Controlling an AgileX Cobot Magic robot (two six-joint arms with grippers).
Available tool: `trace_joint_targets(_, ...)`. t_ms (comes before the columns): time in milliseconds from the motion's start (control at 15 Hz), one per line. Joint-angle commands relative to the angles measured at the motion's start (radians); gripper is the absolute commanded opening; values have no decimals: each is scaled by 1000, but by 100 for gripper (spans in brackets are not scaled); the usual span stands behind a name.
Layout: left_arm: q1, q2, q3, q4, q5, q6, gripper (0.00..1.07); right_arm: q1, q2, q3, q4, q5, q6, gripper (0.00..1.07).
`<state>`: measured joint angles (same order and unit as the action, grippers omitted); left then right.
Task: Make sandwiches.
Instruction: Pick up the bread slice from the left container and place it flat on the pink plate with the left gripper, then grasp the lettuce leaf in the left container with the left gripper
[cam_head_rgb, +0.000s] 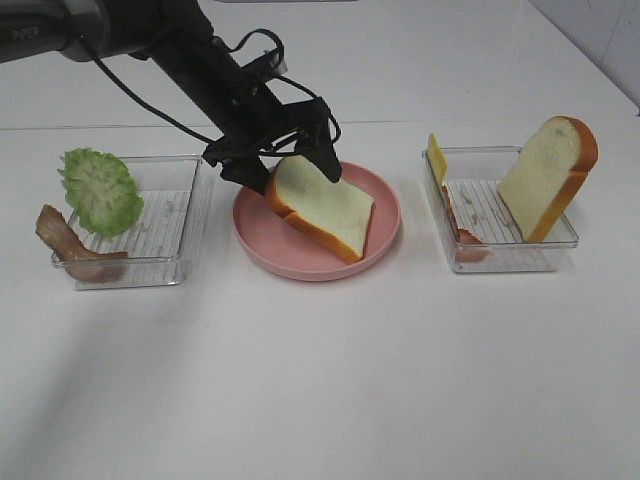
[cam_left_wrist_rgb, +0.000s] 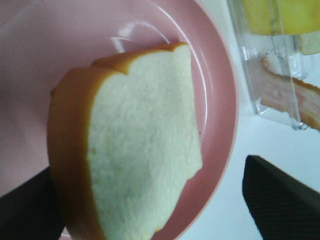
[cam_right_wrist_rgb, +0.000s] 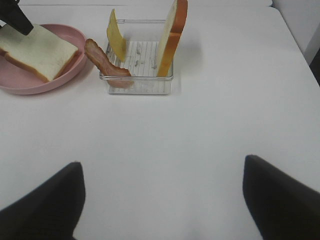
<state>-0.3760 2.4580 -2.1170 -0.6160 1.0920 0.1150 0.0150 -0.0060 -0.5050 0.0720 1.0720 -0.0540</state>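
Left gripper (cam_head_rgb: 285, 165) is spread wide, with a bread slice (cam_head_rgb: 325, 210) between its fingers but not clamped. One finger sits right against the orange-brown crust and the other stands clear of it. The slice is thick and white-faced, lying on the pink plate (cam_head_rgb: 385, 240). Right gripper (cam_right_wrist_rgb: 161, 161) is wide open too, with nothing between its fingers, just table (cam_right_wrist_rgb: 210, 125). Well ahead of those fingers a tray (cam_right_wrist_rgb: 140, 85) holds a second slice (cam_right_wrist_rgb: 172, 37) on edge, a yellow cheese (cam_right_wrist_rgb: 116, 36) square and a reddish bacon (cam_right_wrist_rgb: 102, 59) strip hanging over the wall.
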Motion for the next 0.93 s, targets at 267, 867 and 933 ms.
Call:
trace_joint_targets(267, -21, -18, -174, 212, 124, -104, 85, -5, -14, 1, -1, -12, -8, 81)
trace_joint_targets(867, -7, -126, -304, 553, 197, -268, 79, -5, -14, 1, -1, -12, -8, 81)
trace_joint_targets(933, 13, -146, -303, 550, 197, -284, 79, -5, -14, 1, -1, -12, -8, 81)
